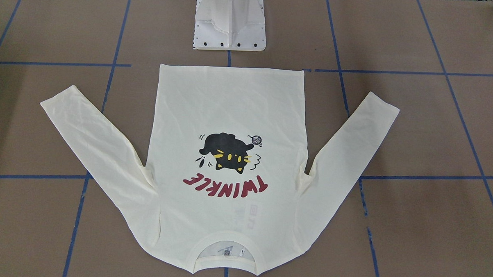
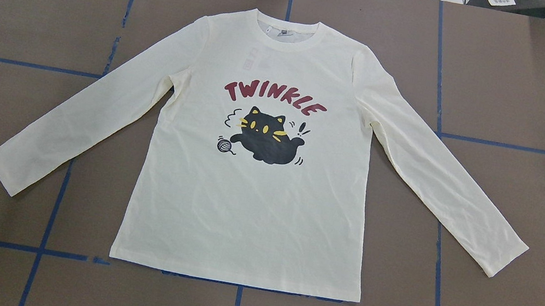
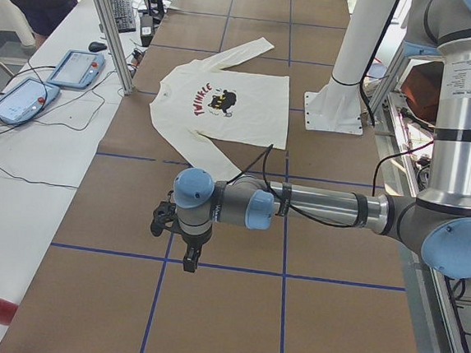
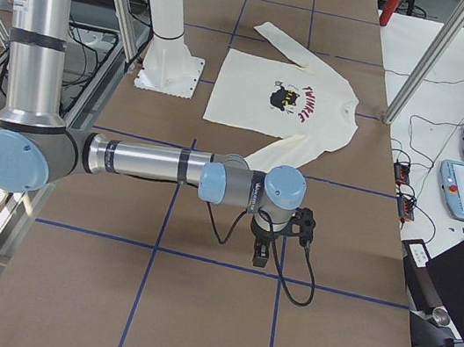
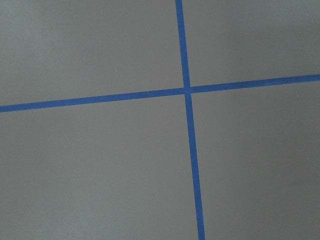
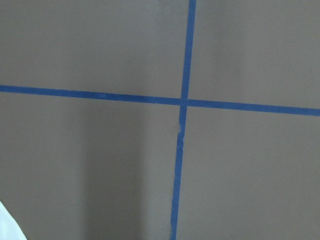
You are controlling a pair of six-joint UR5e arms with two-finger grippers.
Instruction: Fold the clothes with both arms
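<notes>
The cream long-sleeved T-shirt (image 2: 252,210) lies flat in the middle of the table, print side up, with the black cat and red "TWINKLE" showing. Both sleeves are spread out to the sides. The collar points away from the robot (image 1: 226,252). My left gripper (image 3: 189,259) hangs over bare table beyond the shirt's left sleeve, pointing down. My right gripper (image 4: 261,254) hangs over bare table beyond the right sleeve. Both show only in the side views, so I cannot tell if they are open or shut. Neither touches the shirt.
The white pedestal base (image 1: 230,29) stands just behind the shirt's hem. Blue tape lines (image 5: 187,90) cross the brown table cover. Both wrist views show this cover, the right one also a bit of the shirt. Control tablets (image 3: 76,67) and metal frame posts (image 4: 425,59) stand along the operators' side.
</notes>
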